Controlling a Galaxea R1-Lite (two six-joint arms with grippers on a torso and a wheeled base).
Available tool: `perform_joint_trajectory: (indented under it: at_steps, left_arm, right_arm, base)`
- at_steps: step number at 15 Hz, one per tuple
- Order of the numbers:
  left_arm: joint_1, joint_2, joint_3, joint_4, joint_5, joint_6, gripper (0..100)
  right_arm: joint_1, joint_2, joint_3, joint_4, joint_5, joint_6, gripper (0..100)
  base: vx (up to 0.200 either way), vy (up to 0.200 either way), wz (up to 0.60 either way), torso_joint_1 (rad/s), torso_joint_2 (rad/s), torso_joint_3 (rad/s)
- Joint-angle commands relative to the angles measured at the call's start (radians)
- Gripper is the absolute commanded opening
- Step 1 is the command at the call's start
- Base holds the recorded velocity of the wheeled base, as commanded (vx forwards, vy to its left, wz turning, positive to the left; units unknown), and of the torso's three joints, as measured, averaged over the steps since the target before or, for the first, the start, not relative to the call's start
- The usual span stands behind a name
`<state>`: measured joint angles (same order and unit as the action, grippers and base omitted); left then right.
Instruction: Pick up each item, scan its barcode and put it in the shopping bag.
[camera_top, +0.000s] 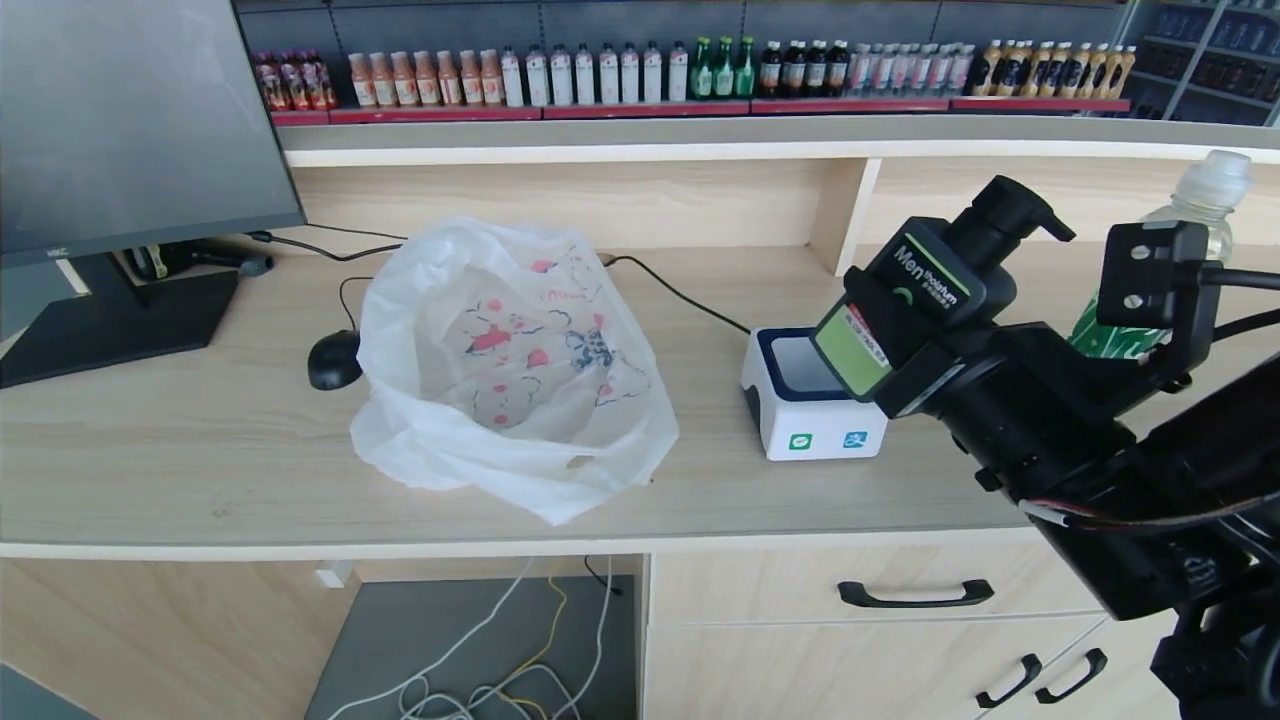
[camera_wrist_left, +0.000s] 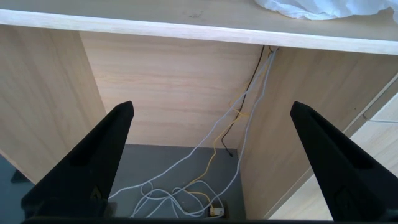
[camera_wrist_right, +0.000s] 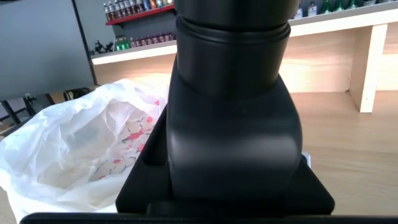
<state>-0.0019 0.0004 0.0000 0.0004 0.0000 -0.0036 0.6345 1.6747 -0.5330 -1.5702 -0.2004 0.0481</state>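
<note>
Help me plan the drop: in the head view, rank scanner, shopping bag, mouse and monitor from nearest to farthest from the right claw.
1. Scanner, on the right.
2. Shopping bag, in the middle.
3. Mouse, left of the bag.
4. Monitor, far left.

Pretty standard shop checkout backdrop, everything hangs off a long light-wood counter (camera_top: 200, 450). On its left end there's a dark monitor (camera_top: 130, 110) on a black stand, with a black mouse (camera_top: 334, 360) near it. Behind the counter is a raised ledge (camera_top: 600, 135), then red-edged shelves of bottles (camera_top: 700, 70). Under the counter are drawers with black handles (camera_top: 915, 595) and loose cables (camera_top: 480, 680) on grey floor (camera_top: 400, 620).
</note>
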Motion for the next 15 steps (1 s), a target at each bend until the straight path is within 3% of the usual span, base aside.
perform_joint_trajectory:
  at_steps: [1, 10, 14, 15]
  left_arm:
    - [0.002, 0.0, 0.0, 0.0, 0.0, 0.001, 100]
    - [0.002, 0.0, 0.0, 0.0, 0.0, 0.001, 100]
    - [0.002, 0.0, 0.0, 0.0, 0.0, 0.001, 100]
    - [0.002, 0.0, 0.0, 0.0, 0.0, 0.001, 100]
  right_arm:
    - [-0.001, -0.009, -0.005, -0.001, -0.001, 0.001, 0]
    - [0.002, 0.02, 0.013, -0.001, 0.007, 0.058, 0]
    - [0.007, 0.092, -0.119, -0.001, 0.01, 0.187, 0]
    - [0.008, 0.097, -0.167, 0.059, -0.005, 0.246, 0]
  base:
    - [0.0, 0.0, 0.0, 0.0, 0.0, 0.0]
    - [0.0, 0.0, 0.0, 0.0, 0.0, 0.0]
    - [0.0, 0.0, 0.0, 0.0, 0.0, 0.0]
    - [0.0, 0.0, 0.0, 0.0, 0.0, 0.0]
